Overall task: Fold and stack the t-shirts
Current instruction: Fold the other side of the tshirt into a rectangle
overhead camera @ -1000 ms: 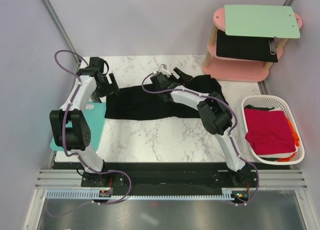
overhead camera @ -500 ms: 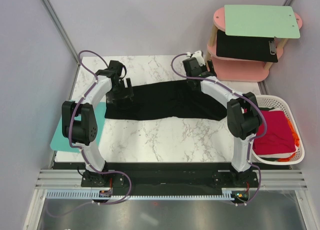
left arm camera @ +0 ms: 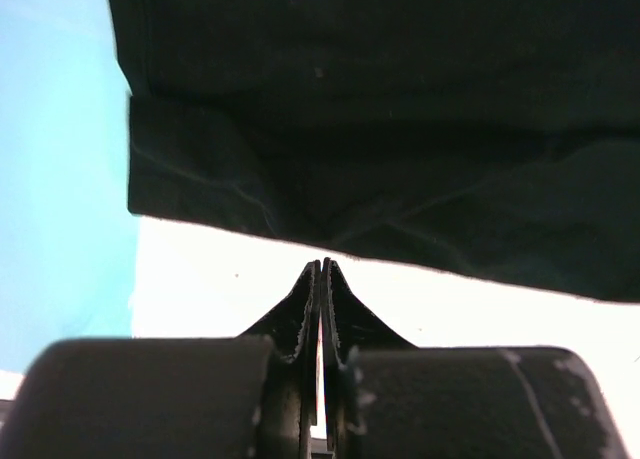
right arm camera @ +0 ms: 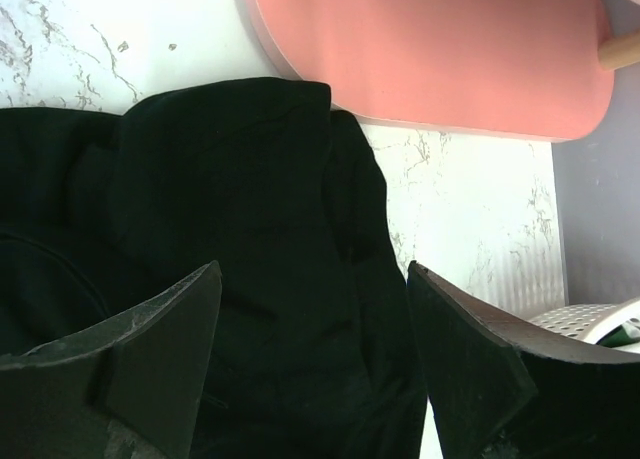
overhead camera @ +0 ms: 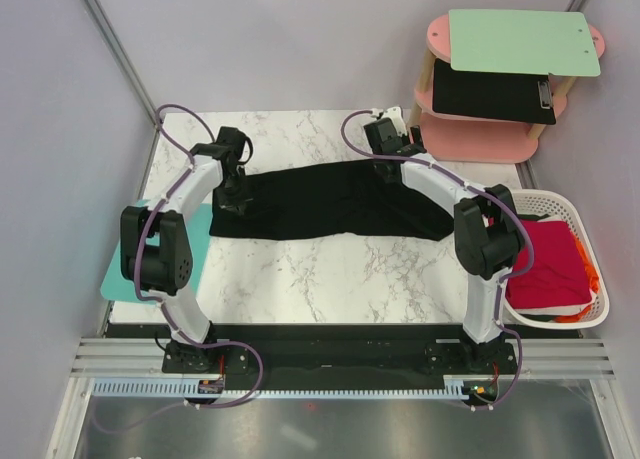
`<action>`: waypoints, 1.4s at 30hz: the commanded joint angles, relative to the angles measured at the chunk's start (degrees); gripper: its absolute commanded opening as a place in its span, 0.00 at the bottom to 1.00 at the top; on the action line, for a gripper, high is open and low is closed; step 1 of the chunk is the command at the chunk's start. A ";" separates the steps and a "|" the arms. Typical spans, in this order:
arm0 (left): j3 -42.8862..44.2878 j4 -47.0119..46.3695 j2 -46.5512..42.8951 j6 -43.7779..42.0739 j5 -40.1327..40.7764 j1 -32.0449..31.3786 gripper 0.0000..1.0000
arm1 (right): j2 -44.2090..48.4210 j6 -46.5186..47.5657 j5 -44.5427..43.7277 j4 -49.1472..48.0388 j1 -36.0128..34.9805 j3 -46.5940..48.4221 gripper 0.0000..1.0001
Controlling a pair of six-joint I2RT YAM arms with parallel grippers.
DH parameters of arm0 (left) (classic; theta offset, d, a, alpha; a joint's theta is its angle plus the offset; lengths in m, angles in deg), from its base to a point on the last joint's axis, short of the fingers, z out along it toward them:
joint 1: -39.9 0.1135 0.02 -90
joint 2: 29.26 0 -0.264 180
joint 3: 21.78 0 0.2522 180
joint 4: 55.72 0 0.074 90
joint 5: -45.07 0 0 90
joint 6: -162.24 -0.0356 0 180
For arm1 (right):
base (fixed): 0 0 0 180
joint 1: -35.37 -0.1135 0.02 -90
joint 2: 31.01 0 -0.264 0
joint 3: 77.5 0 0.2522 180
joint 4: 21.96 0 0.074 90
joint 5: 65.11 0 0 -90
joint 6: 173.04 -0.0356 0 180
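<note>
A large black t-shirt lies spread across the marble table. My left gripper is at its left end. In the left wrist view that gripper is shut, its tips just short of the black t-shirt's hem, with no cloth seen between them. My right gripper hovers over the shirt's upper right part. In the right wrist view it stands open above the black t-shirt. A crimson-red t-shirt and a bit of orange fabric lie in the basket.
A white basket stands at the right edge. A pink two-tier stand at the back right carries a green board and a black clipboard. A teal cutting board lies under the left arm.
The left gripper has shut at the shirt's left end. Both arms moved, the right one swinging right, and the black shirt now lies stretched out wider.
</note>
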 commanded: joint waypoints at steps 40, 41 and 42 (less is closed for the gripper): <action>8.57 0.66 9.98 1.58 9.71 1.36 0.02 | 7.14 -9.29 15.28 2.81 8.74 -2.91 0.85; 8.03 0.57 10.33 1.58 10.15 1.36 0.02 | 7.84 -9.74 16.43 2.81 9.45 -3.44 0.84; 7.59 0.49 11.03 1.49 10.16 1.45 0.02 | 8.20 -9.92 18.96 2.81 9.89 -4.06 0.83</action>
